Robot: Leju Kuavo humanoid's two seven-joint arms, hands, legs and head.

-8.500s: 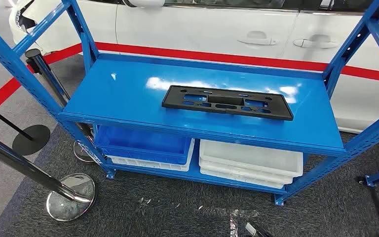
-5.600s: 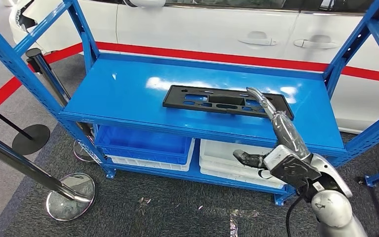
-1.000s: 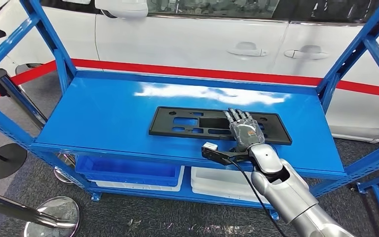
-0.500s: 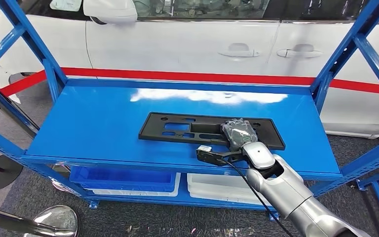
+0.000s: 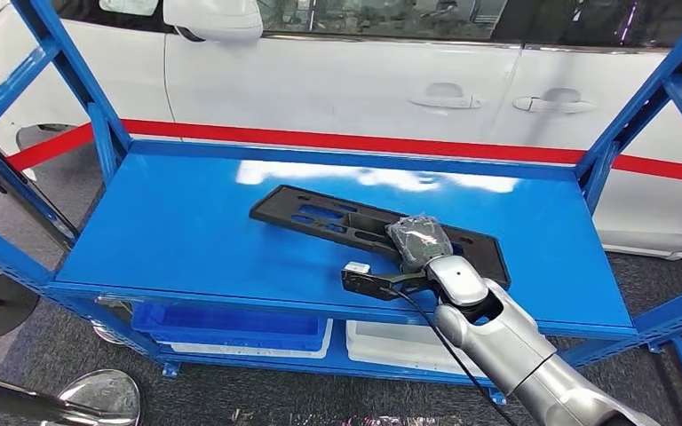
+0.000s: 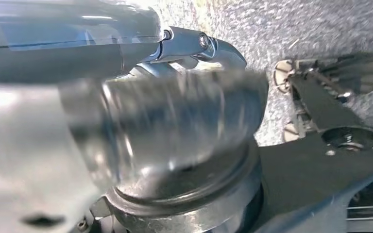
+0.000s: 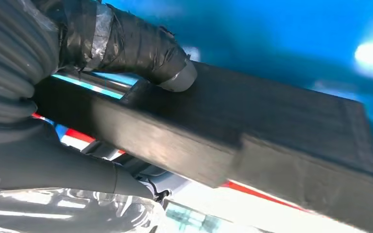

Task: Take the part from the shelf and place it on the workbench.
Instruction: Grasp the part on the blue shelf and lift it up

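The black flat part, a long plate with cut-outs, sits tilted above the blue shelf top, its far left end raised. My right hand grips the part near its right end, fingers curled over the near edge. In the right wrist view the thumb presses on the part, and the rest of the hand wraps under it. My left hand is a blurred grey shape in the left wrist view; how its fingers lie is unclear.
Blue uprights stand at the shelf's corners. A red barrier belt and a white car are right behind. Below the shelf top lie a blue bin and a white bin. A chrome stanchion base stands on the floor at the left.
My right hand has closed on the part, which lay flat before. The part has since tilted and turned, its left end swinging away and up. The camera has shifted slightly.
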